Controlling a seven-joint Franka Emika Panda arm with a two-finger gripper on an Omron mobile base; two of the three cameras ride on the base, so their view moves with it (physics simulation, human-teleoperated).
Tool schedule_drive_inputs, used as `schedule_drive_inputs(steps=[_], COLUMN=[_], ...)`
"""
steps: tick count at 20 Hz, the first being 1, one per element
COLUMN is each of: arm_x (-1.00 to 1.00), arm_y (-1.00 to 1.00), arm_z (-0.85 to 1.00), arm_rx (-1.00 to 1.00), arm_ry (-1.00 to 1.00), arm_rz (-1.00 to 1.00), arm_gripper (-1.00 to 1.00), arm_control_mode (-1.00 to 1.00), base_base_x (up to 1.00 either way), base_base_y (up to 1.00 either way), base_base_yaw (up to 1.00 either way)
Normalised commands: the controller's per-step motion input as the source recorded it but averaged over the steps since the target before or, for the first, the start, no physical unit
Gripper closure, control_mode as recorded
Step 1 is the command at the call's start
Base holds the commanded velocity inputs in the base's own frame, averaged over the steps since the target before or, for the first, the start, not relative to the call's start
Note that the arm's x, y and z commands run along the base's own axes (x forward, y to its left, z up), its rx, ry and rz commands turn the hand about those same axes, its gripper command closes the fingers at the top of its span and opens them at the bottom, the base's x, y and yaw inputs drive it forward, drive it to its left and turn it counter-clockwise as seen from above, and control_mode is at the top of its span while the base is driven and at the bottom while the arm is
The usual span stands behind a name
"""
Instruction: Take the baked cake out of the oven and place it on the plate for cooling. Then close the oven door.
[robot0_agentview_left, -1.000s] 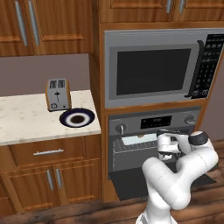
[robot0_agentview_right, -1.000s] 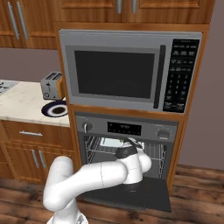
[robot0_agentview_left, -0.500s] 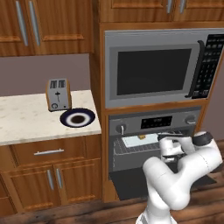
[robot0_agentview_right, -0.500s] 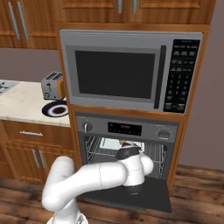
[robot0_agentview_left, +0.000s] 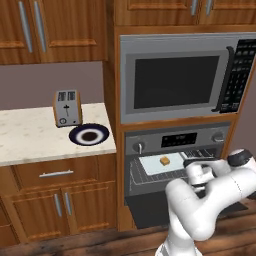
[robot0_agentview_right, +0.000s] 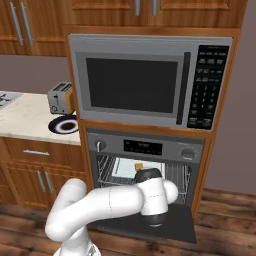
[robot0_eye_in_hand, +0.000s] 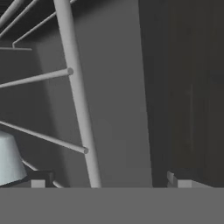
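Observation:
The oven (robot0_agentview_left: 177, 141) (robot0_agentview_right: 145, 147) stands with its oven door (robot0_agentview_right: 172, 228) folded down flat. On a pale tray (robot0_agentview_left: 155, 165) on the wire rack inside rests the baked cake (robot0_agentview_left: 164, 160) (robot0_agentview_right: 138, 165), a small tan block. The plate (robot0_agentview_left: 89, 135) (robot0_agentview_right: 65, 125), with its dark rim, lies on the counter to the left of the oven. My arm reaches low into the oven mouth, right of the cake. In the hand view my gripper (robot0_eye_in_hand: 109, 180) is open, nothing between its fingertips (robot0_eye_in_hand: 41, 179), and it faces the grey side wall and rack wires (robot0_eye_in_hand: 76, 87).
A microwave (robot0_agentview_left: 175, 80) (robot0_agentview_right: 145, 85) sits right above the oven. A toaster (robot0_agentview_left: 66, 107) (robot0_agentview_right: 61, 97) stands behind the plate on the pale counter (robot0_agentview_left: 30, 142). Wooden cabinets hang above, with drawers below the counter.
My hand has shifted a little right and lower at the oven mouth, and the rack and tray have slid out toward the front, bringing the cake into full view. The gripper has stayed open.

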Motion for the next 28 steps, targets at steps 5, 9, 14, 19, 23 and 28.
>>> schedule_drive_inputs(steps=[5,9,14,19,23,28], arm_x=[-0.8,-0.77,-0.74,-0.74,-0.72,-0.72], arm_y=[-0.25,-0.22,-0.18,-0.18,-0.2,-0.23], arm_z=[-0.41,-0.4,-0.38,-0.33,-0.29,-0.27], arm_rx=[0.0,0.0,0.0,0.0,0.0,0.0], arm_ry=[0.15,0.16,0.19,0.19,0.17,0.14], arm_rz=[-0.02,-0.01,0.0,0.0,0.0,0.0], arm_gripper=[-1.0,-1.0,-1.0,-1.0,-1.0,-1.0], arm_control_mode=[-1.0,-1.0,-1.0,-1.0,-1.0,-1.0], base_base_x=[0.0,0.0,0.0,0.0,0.0,0.0], base_base_y=[0.0,0.0,0.0,0.0,0.0,0.0], base_base_yaw=[0.0,0.0,0.0,0.0,0.0,0.0])
